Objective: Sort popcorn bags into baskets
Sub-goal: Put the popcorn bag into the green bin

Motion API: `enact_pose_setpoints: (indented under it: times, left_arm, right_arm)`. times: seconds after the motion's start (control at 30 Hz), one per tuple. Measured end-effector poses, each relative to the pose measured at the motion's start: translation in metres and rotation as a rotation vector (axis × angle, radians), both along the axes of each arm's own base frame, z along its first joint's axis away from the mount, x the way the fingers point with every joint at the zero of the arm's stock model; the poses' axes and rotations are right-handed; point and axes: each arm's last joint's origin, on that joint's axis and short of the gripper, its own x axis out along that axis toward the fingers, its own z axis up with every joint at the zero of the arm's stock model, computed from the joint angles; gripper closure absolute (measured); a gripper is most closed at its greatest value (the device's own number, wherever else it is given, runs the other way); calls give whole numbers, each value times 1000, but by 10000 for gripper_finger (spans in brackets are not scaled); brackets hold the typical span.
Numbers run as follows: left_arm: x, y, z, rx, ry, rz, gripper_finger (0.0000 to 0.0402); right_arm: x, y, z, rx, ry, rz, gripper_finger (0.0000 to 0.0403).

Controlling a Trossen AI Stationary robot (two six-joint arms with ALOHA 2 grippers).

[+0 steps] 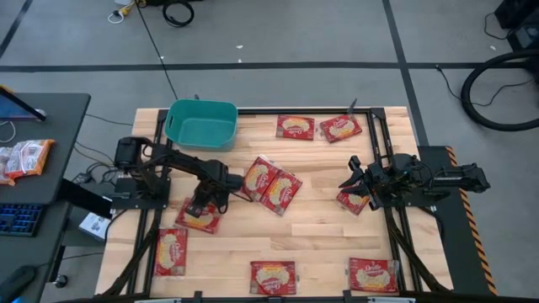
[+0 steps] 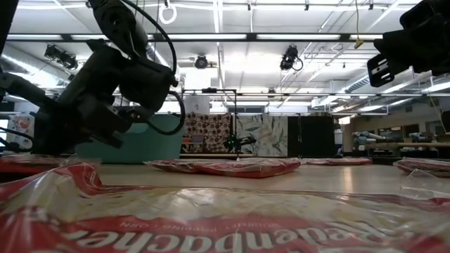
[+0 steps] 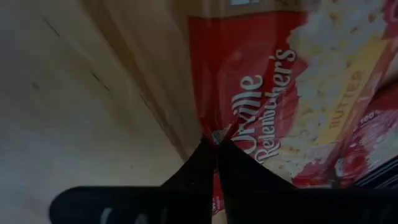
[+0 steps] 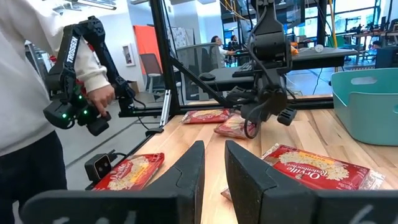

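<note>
Several red popcorn bags lie flat on the wooden table. One (image 1: 198, 219) is under my left gripper (image 1: 203, 204), which is shut on it; it also shows in the left wrist view (image 3: 292, 93). Two bags (image 1: 271, 184) overlap mid-table, and two (image 1: 316, 128) lie at the far edge. The teal basket (image 1: 202, 124) stands at the far left and looks empty. My right gripper (image 1: 352, 177) is open and empty, above a bag (image 1: 352, 201) at the right. Its fingers show in the right wrist view (image 4: 214, 168). My left gripper pinches the bag's edge (image 3: 210, 132) between its two shut fingertips. The fingers come from above, pointing down. The rest of the bag seems to lie on the table (image 1: 189, 224).
More bags lie along the near edge (image 1: 171, 251) (image 1: 273, 276) (image 1: 373, 274). White-and-orange packets (image 1: 25, 157) sit on a side desk to the left. A person (image 4: 25, 93) stands at the near side of the table holding a black hand controller. Bare wood lies between the middle bags and the near row.
</note>
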Motion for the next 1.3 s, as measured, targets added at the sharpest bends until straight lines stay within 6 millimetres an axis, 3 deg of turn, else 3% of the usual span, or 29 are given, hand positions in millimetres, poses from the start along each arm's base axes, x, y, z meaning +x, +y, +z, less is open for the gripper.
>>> enact_pose_setpoints:
  times: [0.17,0.4,0.53,0.7,0.87,0.97,1.07,1.3]
  left_arm:
    - [2,-1,18,104,126,32,393]
    - [21,11,88,303,135,267,399]
    - [27,35,131,410,43,554,400]
    - [15,71,193,529,-168,989,400]
    - [-16,115,242,752,-360,1332,401]
    - [-33,146,249,924,-362,1454,401]
    - [-50,174,242,1027,-282,1507,401]
    - [-52,216,182,1085,36,1440,401]
  right_arm:
    - [0,0,0,0,0,0,334]
    - [0,0,0,0,1,0,334]
    - [0,0,0,0,1,0,334]
    - [0,0,0,0,-1,0,334]
    - [0,0,0,0,1,0,334]
    - [0,0,0,0,0,0,334]
    - [0,0,0,0,0,0,334]
    - [0,0,0,0,0,0,334]
